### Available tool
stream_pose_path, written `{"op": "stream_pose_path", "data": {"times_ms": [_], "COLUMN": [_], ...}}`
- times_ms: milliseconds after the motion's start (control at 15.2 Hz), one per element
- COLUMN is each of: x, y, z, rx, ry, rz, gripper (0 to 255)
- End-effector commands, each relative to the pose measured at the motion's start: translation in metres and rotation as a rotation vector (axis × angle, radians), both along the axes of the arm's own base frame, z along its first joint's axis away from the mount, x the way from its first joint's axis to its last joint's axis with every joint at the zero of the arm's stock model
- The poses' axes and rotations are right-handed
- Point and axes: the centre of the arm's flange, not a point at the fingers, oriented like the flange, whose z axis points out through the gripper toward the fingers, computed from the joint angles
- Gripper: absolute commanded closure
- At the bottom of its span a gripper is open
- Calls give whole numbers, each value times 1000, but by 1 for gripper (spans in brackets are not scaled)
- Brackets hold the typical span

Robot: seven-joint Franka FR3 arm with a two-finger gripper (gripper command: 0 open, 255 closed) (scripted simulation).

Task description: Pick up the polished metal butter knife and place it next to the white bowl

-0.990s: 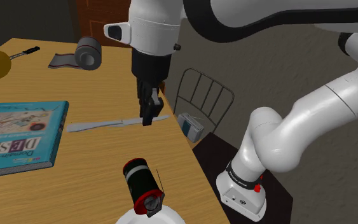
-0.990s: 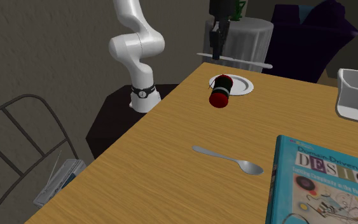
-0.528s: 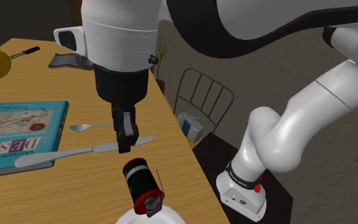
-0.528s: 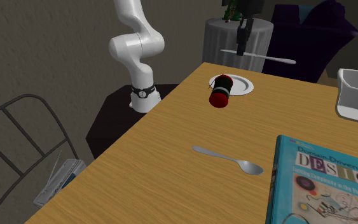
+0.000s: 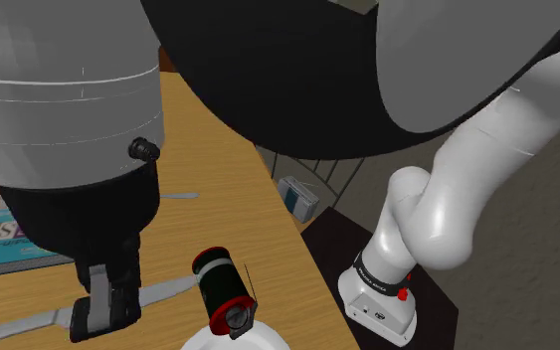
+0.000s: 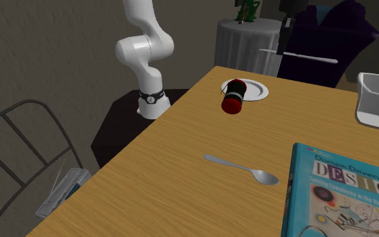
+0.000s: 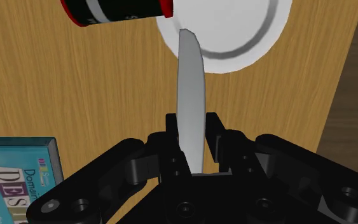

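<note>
Currently: gripper [image 7: 191, 132] pinching butter knife [image 7: 190, 83] aloft; risk: thin blade pivots, slips from narrow grip during carry.

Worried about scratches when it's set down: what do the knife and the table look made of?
The knife looks like metal, though that's uncertain: smooth, flat pale grey with little shine. The table looks like wood: light brown with darker grain streaks and a matte finish.
</note>
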Motion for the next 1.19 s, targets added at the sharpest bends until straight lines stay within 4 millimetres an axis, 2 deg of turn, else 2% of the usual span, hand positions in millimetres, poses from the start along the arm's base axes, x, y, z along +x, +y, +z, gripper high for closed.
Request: {"op": "stream_pose_path", "data": {"times_ms": [0, 858, 1122], "x": [-11, -69, -71], "y": [24, 185, 190], "z": [1, 1, -15], "rx": [1, 1, 1], "ry": [0, 0, 0], "rz": [-2, -2, -2], "gripper": [255, 255, 255]}}
